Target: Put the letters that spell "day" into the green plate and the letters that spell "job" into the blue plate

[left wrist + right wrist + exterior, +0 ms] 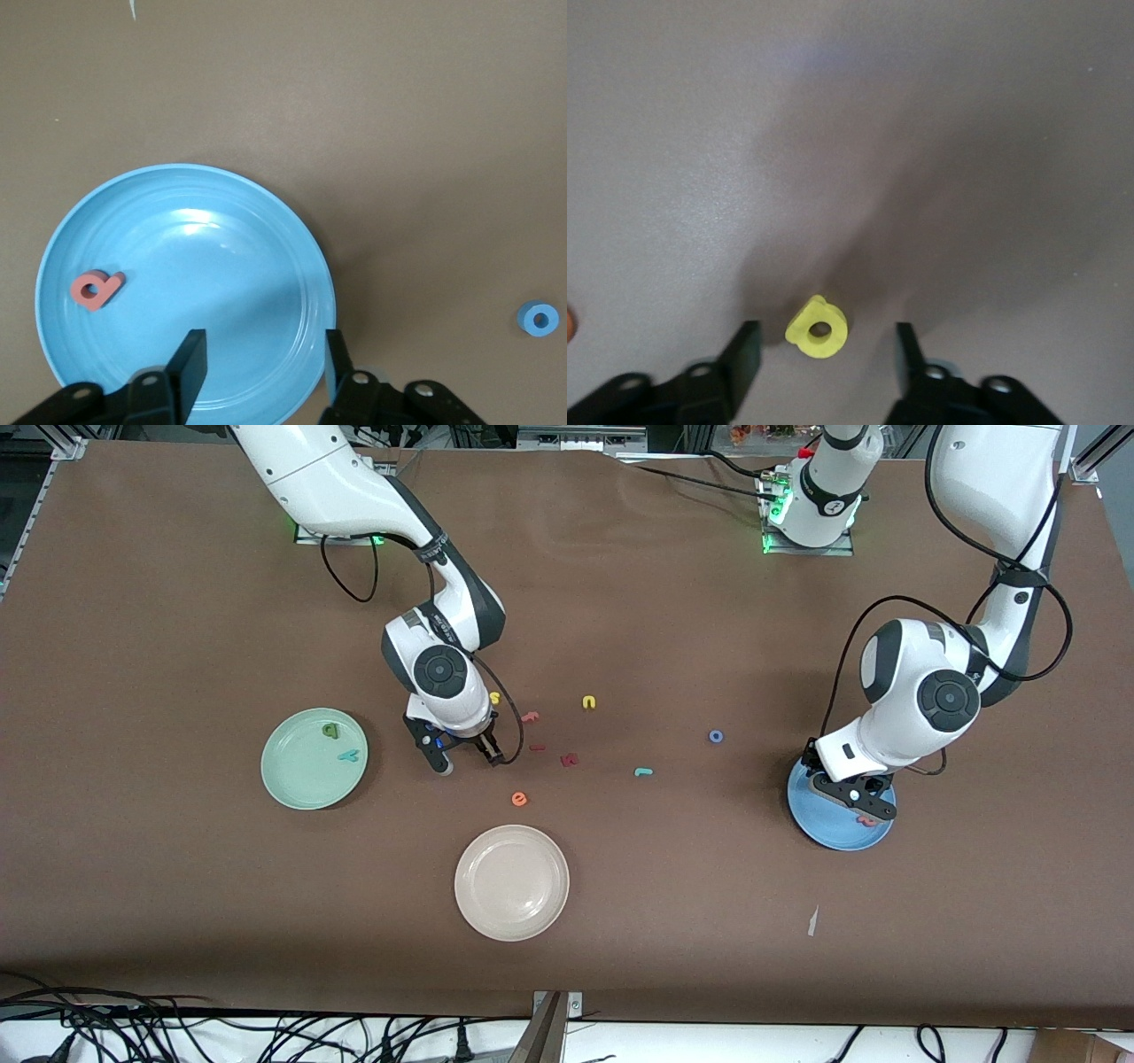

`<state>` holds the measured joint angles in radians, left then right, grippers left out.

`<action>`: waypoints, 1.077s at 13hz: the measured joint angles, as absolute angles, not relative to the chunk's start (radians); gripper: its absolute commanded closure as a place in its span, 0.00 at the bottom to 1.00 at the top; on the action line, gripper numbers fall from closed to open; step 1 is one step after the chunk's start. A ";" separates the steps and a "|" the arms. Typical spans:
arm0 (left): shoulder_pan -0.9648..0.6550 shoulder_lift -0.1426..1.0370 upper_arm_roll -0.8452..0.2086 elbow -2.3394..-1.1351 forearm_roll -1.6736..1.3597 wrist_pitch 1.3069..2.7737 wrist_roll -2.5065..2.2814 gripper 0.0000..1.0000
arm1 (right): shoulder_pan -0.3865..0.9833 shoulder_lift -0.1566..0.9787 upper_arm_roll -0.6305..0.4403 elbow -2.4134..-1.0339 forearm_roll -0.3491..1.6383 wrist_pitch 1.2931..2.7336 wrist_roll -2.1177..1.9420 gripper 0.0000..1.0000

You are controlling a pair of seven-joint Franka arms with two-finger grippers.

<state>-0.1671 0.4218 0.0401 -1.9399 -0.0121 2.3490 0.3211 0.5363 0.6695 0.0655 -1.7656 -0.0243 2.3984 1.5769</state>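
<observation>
Nearest the front camera, a cream-white plate [511, 882] is sitting empty on the brown tabletop [177, 886].

Farther up, toward the left arm's end, the blue plate [819, 828] is lying under the left pincer [852, 804]. That pincer is hovering over the plate with its fingers [188, 363] standing apart and holding nothing. The salmon-red letter [97, 289] is lying inside the blue plate near its rim, clear of the fingers.

An orange "e" [519, 799] is lying between the cream-white plate and the cluster of letters in the middle. Toward the right arm's end, the green plate [306, 779] is carrying the dark green letter [330, 731] and the teal "y" [349, 756].

The right pincer [468, 760] is sitting low over the bare tabletop just beside the green plate. Its fingers [742, 354] are standing apart on either side of the yellow round-bowled letter [818, 327], which is lying flat on the tabletop; neither finger is touching it.

In the middle, the teal hooked "j" [643, 771] and a dark red letter [569, 759] are lying apart. The blue ring "o" [716, 736] is resting farther up, near the blue plate. Farthest, a yellow "u" [589, 702] is lying alone.
</observation>
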 measured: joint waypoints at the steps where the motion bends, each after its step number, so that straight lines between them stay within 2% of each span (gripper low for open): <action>1: -0.172 0.422 0.030 -1.940 -0.026 2.349 0.314 0.33 | 0.536 0.670 0.065 -1.765 -0.024 2.400 1.577 0.65; 3: -0.225 0.422 0.007 -1.946 -0.089 2.349 0.250 0.27 | 0.536 0.670 0.065 -1.765 -0.024 2.400 1.577 0.75; 6: -0.319 0.428 0.001 -1.971 -0.098 2.348 0.132 0.23 | 0.536 0.670 0.064 -1.763 -0.023 2.402 1.577 0.76; 11: -0.367 0.464 0.000 -2.033 -0.098 2.399 0.083 0.23 | 0.536 0.669 0.057 -1.754 -0.024 2.398 1.570 0.79; 14: -0.420 0.468 -0.001 -2.071 -0.098 2.447 0.004 0.23 | 0.534 0.626 0.020 -1.715 -0.025 2.272 1.461 0.79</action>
